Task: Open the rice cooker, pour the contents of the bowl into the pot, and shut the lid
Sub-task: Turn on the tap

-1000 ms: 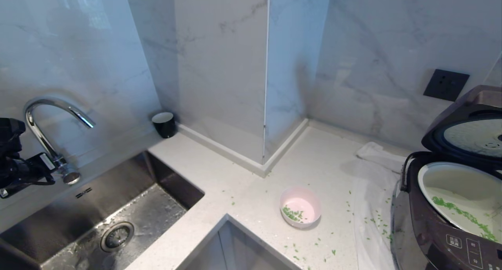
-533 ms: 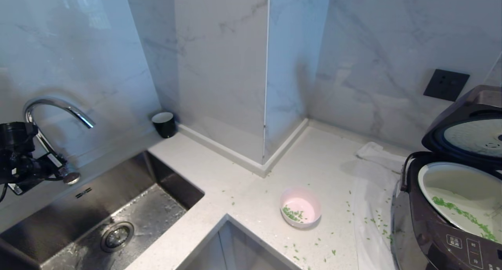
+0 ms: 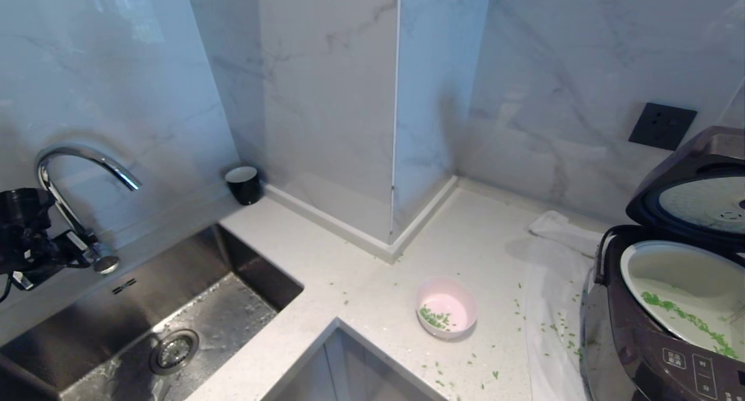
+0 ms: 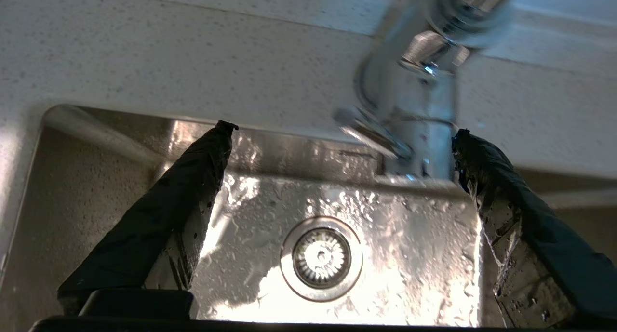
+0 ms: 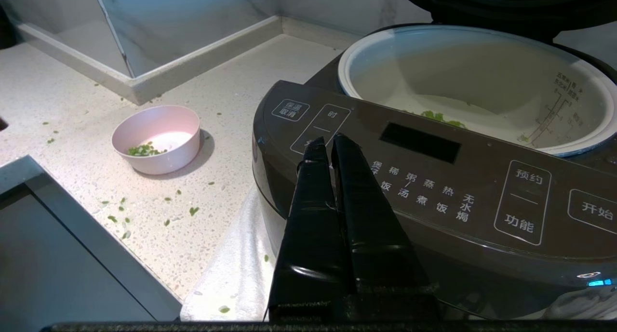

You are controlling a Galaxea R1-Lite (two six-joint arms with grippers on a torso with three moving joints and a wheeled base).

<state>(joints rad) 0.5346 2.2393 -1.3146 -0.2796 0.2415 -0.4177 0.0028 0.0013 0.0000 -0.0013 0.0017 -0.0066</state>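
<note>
The rice cooker (image 3: 640, 343) stands at the right with its lid (image 3: 687, 185) raised. Its pale pot (image 3: 681, 279) holds a streak of green bits (image 3: 681, 316). The pink bowl (image 3: 446, 305) sits upright on the counter, left of the cooker, with a few green bits (image 3: 433, 318) still inside. My left gripper (image 4: 344, 129) hangs open over the sink beside the tap, holding nothing; its arm (image 3: 23, 238) shows at the far left. My right gripper (image 5: 328, 139) is shut and empty, just before the cooker's control panel (image 5: 434, 187), with the bowl (image 5: 156, 139) off to its side.
A steel sink (image 3: 174, 308) with a curved tap (image 3: 75, 180) fills the left. A black cup (image 3: 243, 184) stands by the wall. A white cloth (image 3: 553, 284) lies under the cooker. Loose green bits (image 3: 465, 366) dot the counter. A wall pillar juts out behind the bowl.
My left arm at the left edge has sunk a little beside the tap. The bowl, the cooker and its raised lid have not moved.
</note>
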